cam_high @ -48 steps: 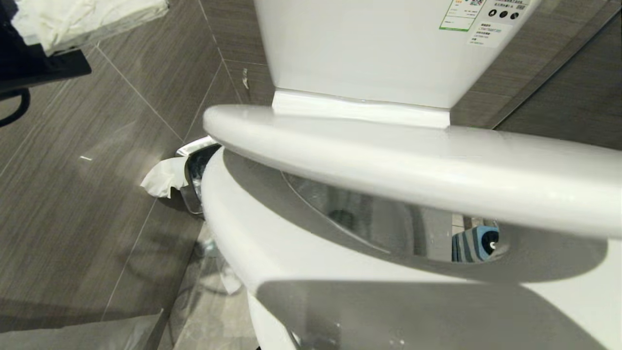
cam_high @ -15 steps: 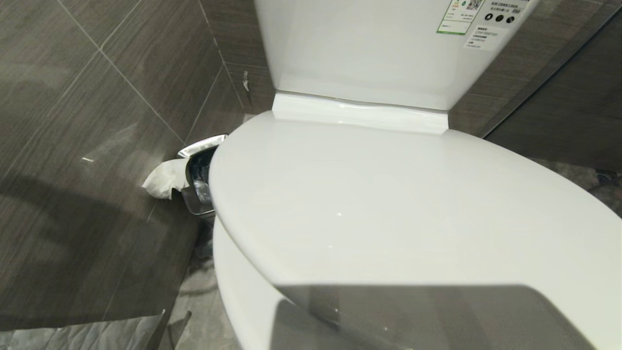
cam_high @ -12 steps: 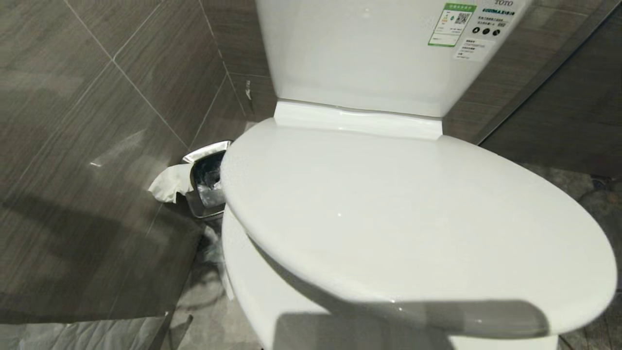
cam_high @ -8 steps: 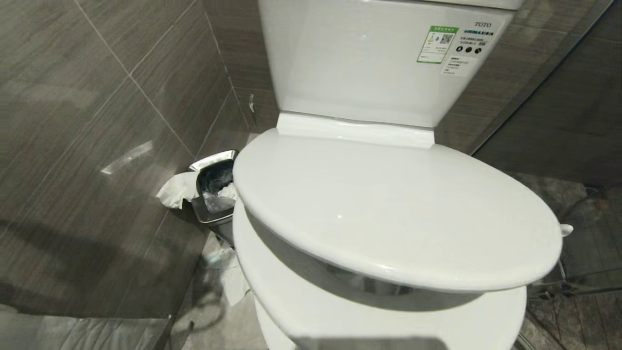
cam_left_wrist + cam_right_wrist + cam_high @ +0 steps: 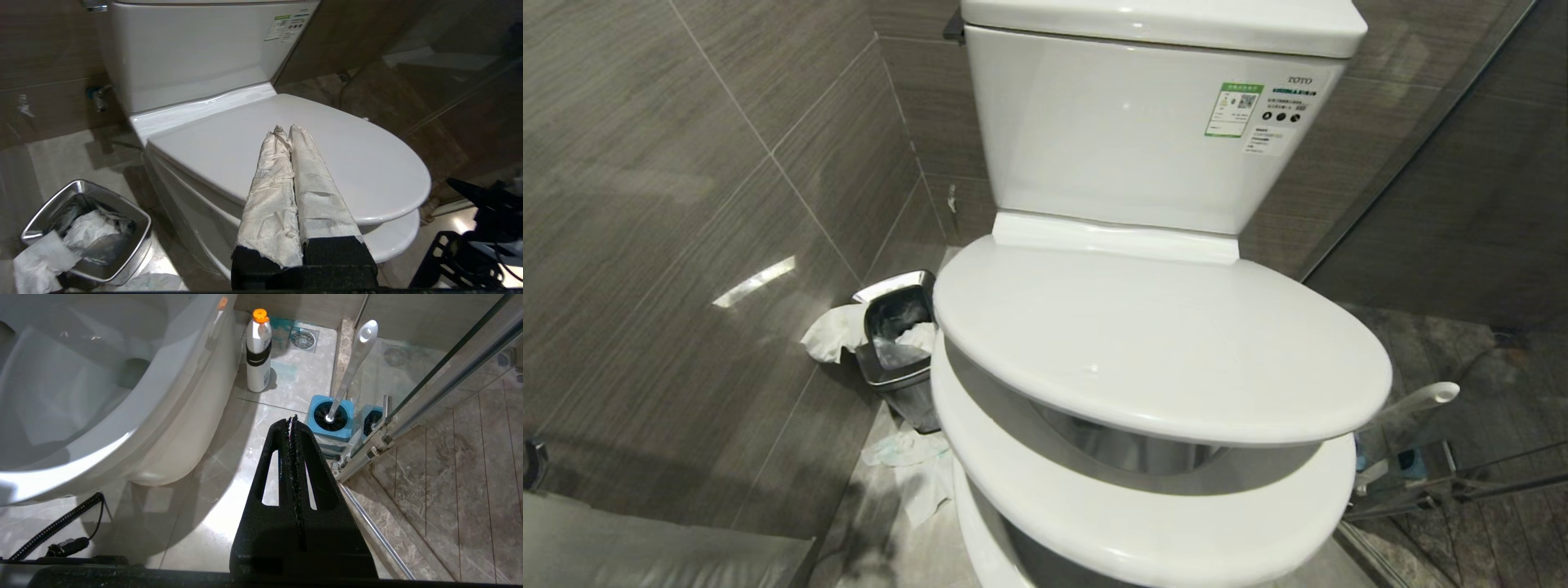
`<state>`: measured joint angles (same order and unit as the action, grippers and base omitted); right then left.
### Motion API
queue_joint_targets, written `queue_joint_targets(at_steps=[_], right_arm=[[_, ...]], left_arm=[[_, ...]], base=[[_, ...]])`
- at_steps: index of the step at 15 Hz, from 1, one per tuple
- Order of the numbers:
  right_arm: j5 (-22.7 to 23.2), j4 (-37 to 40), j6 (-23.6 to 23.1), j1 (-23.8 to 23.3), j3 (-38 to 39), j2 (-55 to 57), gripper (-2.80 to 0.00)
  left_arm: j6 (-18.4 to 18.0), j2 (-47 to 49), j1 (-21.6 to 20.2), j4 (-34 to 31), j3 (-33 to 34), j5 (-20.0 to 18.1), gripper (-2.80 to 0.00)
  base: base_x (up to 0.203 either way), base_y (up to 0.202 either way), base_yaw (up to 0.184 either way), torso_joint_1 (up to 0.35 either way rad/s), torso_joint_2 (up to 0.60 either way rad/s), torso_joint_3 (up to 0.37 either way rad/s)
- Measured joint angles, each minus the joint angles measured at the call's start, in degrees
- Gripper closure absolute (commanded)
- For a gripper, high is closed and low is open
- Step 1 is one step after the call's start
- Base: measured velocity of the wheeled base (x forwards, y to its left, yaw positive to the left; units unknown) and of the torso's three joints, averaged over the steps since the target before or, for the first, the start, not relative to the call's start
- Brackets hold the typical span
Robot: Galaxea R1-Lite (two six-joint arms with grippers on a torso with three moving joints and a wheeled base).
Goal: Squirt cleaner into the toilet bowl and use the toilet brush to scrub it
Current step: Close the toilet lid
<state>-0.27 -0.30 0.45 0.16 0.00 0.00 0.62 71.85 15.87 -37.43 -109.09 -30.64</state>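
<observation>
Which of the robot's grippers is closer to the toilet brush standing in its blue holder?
Right. The right gripper hangs just short of the toilet brush; the left gripper points towards the toilet lid.

Dark wood-grain wall tiles (image 5: pixel 670 204), grey marbled floor (image 5: pixel 212 490), steel waste bin (image 5: pixel 898 343), glass partition (image 5: pixel 441 388)

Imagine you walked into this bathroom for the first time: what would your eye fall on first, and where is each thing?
The big white toilet bowl fills the middle, its lid hanging partly lowered over the seat. On the floor at its left, against the wall, stands a steel waste bin stuffed with tissue. At its right, by the glass partition, the toilet brush stands in a blue holder, near a white bottle with an orange cap.
</observation>
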Motion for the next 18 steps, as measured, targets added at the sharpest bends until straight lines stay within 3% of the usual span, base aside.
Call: queue_joint_targets(at_steps=[3,5,8,11,14,18], right_arm=[[0.01,0.00,-0.01,0.00,0.00,0.00,0.00],[0.02,0.00,0.00,0.00,0.00,0.00,0.00],[0.02,-0.01,0.01,0.00,0.00,0.00,0.00],[0.02,-0.02,-0.01,0.00,0.00,0.00,0.00],[0.02,-0.02,-0.01,0.00,0.00,0.00,0.00],[-0.01,-0.02,-0.01,0.00,0.00,0.00,0.00]], left_arm=[[-0.61,1.45,1.11,2.20,-0.88,-1.11,0.00],[-1.46,2.46,3.17,2.89,-1.07,0.28,0.00],[-3.44,4.62,8.45,2.18,-0.61,9.54,0.00],[-10.50,6.01,14.35,-2.43,4.06,19.90,0.00],[-13.33,8.13,20.65,-3.03,6.46,28.89,0.00],[-24.43,10.64,25.52,-2.79,6.58,32.99,0.00]], base=[[0.000,0.000,0.000,0.000,0.00,0.000],[0.000,0.000,0.000,0.000,0.00,0.000],[0.000,0.000,0.000,0.000,0.00,0.000],[0.000,0.000,0.000,0.000,0.00,0.000],[0.000,0.000,0.000,0.000,0.00,0.000],[0.000,0.000,0.000,0.000,0.00,0.000]])
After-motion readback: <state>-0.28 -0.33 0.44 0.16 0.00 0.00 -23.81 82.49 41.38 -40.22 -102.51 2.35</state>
